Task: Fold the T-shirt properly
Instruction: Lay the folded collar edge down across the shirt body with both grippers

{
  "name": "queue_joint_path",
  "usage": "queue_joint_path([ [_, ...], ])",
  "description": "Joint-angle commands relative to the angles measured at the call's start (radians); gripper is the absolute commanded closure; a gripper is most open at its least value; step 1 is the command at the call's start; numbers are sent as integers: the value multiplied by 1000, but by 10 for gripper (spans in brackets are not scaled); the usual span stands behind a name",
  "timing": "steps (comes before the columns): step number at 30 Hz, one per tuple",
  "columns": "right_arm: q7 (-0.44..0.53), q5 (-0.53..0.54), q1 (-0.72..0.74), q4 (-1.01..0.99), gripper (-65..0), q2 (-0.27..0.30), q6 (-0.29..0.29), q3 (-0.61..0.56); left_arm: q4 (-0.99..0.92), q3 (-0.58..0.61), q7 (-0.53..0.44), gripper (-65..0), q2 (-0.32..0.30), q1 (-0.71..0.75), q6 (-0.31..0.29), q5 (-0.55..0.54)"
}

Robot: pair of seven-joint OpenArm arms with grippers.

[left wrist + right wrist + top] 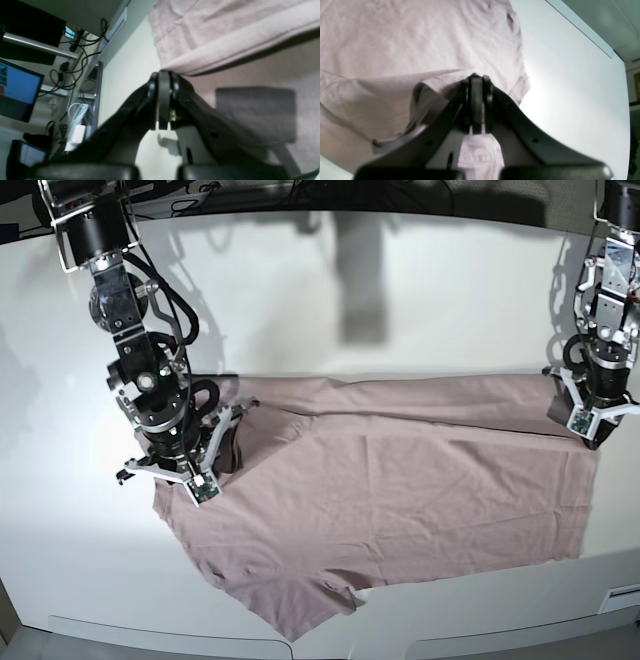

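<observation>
Both grippers were pressed together on cloth. Left gripper pinched a folded edge of the T-shirt at its right end, jaws shut tight on the fabric. Right gripper pinched a bunched fold at the left end, near a sleeve. Between them the dusty-pink T-shirt lay spread and wrinkled across the white table, its far edge folded over toward the near side.
</observation>
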Motion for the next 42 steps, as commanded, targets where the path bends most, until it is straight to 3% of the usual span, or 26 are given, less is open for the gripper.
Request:
queue_joint_path([
  [1,20,-2,23,17,0,10,-22,10,14,-10,-18,0,-29,-20,23,3],
  [7,13,2,48,17,0,10,-66,10,14,-10,-15,0,-39,-19,-8,-23],
  [14,5,2,55,12,0,8,-71,10,14,-10,-42,0,-39,-19,-45,-223],
  [27,24,-13,55,-72,0,-18,-71,10,13,-10,-76,0,-39,-24,-45,-224],
  [31,24,-13,55,-72,0,-18,-71,10,13,-10,-182,-241,-39,-28,-45,-225],
  [35,23,-13,55,-72,0,-18,-71,10,13,-10,-200,-253,-39,-28,-45,-225],
  [40,24,-13,55,-72,0,-18,-71,10,5,-10,-112,-253,-39,-32,-45,-229],
  [42,26,-13,56,-72,0,-18,-71,10,5,-10,-42,-253,-39,-32,-47,-296],
])
